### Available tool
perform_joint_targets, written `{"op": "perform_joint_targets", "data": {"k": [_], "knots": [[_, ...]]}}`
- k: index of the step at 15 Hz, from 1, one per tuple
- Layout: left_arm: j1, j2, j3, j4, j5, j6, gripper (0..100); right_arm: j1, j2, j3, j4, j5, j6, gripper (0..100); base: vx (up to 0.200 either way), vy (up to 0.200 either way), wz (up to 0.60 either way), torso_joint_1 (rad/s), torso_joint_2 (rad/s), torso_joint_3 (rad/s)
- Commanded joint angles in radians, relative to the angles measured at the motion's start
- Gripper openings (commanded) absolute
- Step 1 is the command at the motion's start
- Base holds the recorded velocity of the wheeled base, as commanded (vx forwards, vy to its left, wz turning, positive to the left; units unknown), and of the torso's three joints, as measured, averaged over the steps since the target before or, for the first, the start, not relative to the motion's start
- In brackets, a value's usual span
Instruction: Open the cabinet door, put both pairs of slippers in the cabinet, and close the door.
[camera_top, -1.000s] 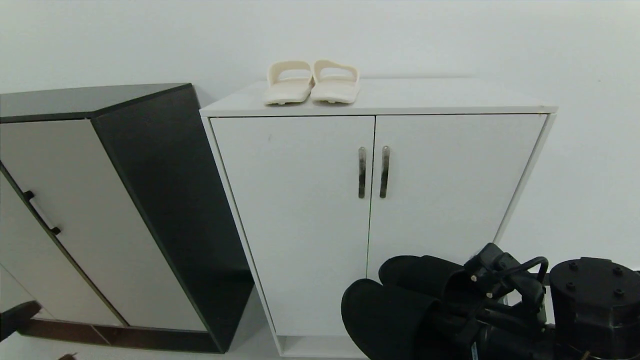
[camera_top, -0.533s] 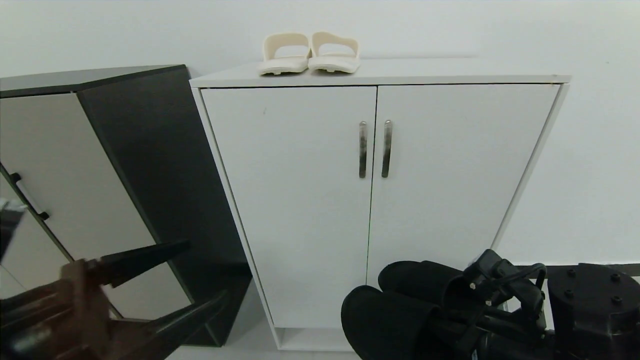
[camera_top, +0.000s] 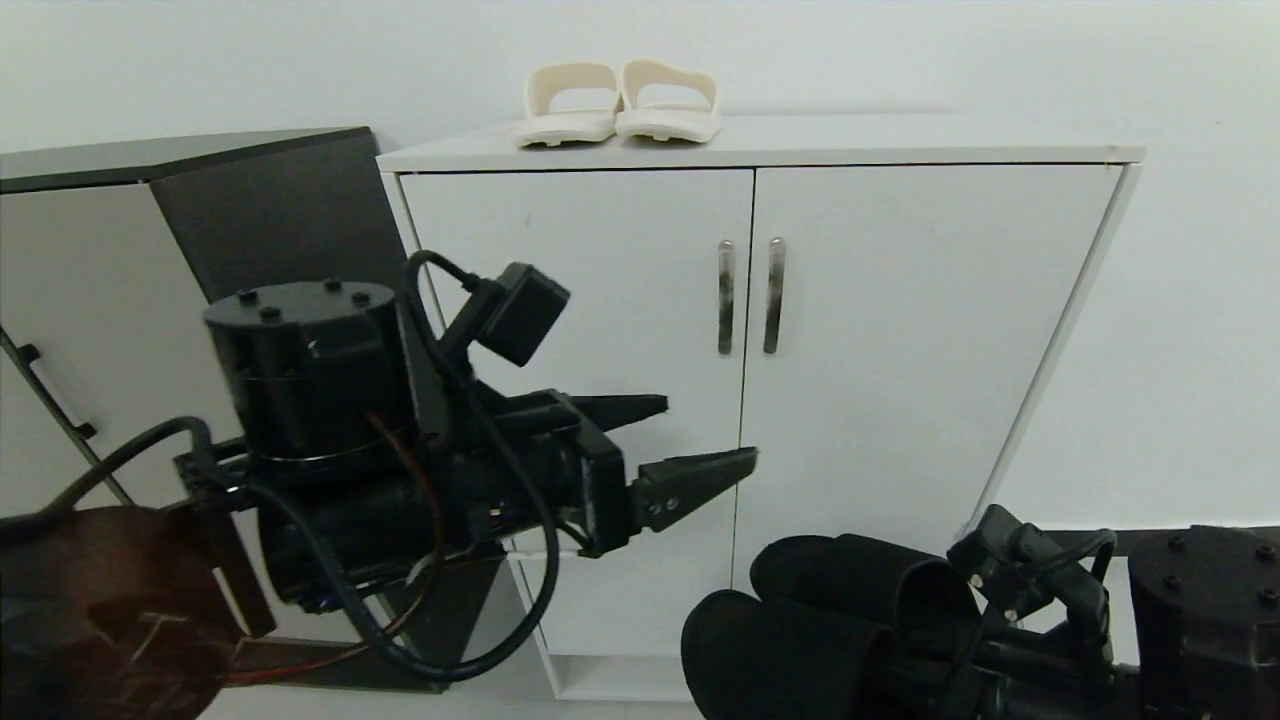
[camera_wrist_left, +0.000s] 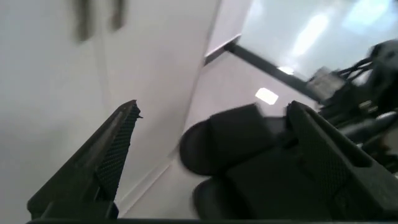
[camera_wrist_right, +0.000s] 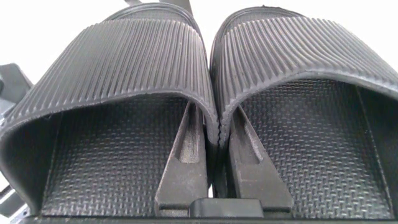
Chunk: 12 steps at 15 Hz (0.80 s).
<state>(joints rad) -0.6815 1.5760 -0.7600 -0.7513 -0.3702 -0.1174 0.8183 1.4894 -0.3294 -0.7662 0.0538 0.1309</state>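
Head view shows the left tool (camera_top: 710, 430) spread wide before the closed white cabinet (camera_top: 900, 152), just below its left handle (camera_top: 725, 297); it should, I judge, rise, straddle that bar squarely and pull along the door's arc. The right tool (camera_wrist_right: 214, 121) pinches the black slippers (camera_top: 800, 620) low by the right door (camera_top: 920, 330), while the cream slippers (camera_top: 620, 100) sit on top. A dark cabinet (camera_top: 280, 200) stands alongside against a white wall (camera_top: 1000, 60).

No writing, label, number or sign can be read anywhere: the white cabinet (camera_top: 900, 330), the cream slippers (camera_top: 570, 128), the black slippers (camera_top: 850, 590) and the dark cabinet (camera_top: 280, 200) all show plain surfaces.
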Motion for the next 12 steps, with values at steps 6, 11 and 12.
{"op": "perform_joint_targets", "data": {"k": [6,11,12], "knots": [[-0.03,0.165,-0.34,0.124,-0.193,-0.157,100,-0.013,-0.018,0.006,-0.001,0.001,-0.042,0,0.0,0.0,0.0,0.0,0.0,0.0],[-0.013,0.259,-0.489,0.207,-0.18,-0.142,100,-0.013,-0.015,0.013,0.001,0.001,-0.042,0,0.0,0.0,0.0,0.0,0.0,0.0],[-0.013,0.283,-0.525,0.21,-0.121,-0.13,100,-0.013,-0.012,0.013,0.001,0.001,-0.042,0,0.0,0.0,0.0,0.0,0.0,0.0]]}}
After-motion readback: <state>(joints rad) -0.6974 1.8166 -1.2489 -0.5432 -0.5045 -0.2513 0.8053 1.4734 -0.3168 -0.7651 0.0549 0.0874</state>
